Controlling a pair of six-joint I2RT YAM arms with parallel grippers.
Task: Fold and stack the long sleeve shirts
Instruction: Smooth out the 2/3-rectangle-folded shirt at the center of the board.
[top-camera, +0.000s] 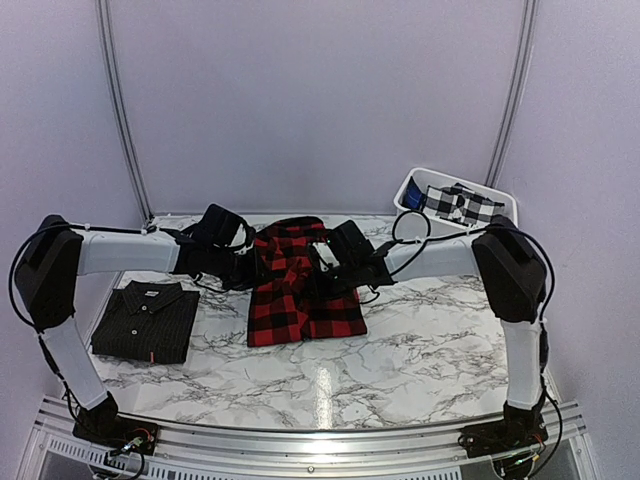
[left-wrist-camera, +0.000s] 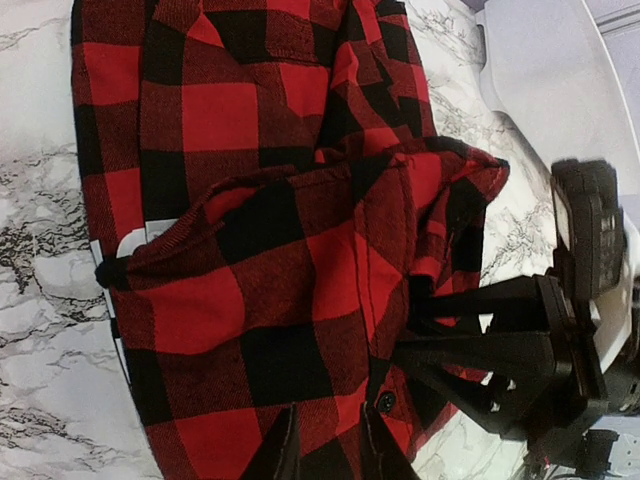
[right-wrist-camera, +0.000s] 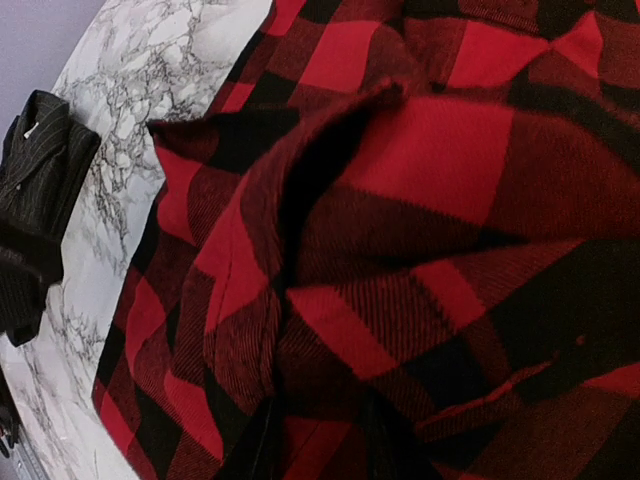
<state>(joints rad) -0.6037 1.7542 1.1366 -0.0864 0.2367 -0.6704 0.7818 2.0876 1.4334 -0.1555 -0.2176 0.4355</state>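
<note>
The red-and-black flannel shirt (top-camera: 300, 290) lies partly folded in the middle of the marble table, its upper part bunched and raised. My left gripper (top-camera: 255, 265) is at the shirt's left edge and my right gripper (top-camera: 322, 268) near its middle. In the left wrist view the left gripper (left-wrist-camera: 330, 452) is partly open over a fold of flannel (left-wrist-camera: 260, 280) near a button. In the right wrist view the right gripper (right-wrist-camera: 320, 445) is opening over bunched flannel (right-wrist-camera: 420, 200). The black pinstriped shirt (top-camera: 145, 320) lies folded at the left; it also shows in the right wrist view (right-wrist-camera: 35, 160).
A white bin (top-camera: 415, 185) holding a black-and-white checked cloth (top-camera: 458, 203) stands at the back right of the table. In the left wrist view the right arm's black gripper body (left-wrist-camera: 540, 350) is close to the shirt's right side. Bare marble (top-camera: 420, 350) lies in front.
</note>
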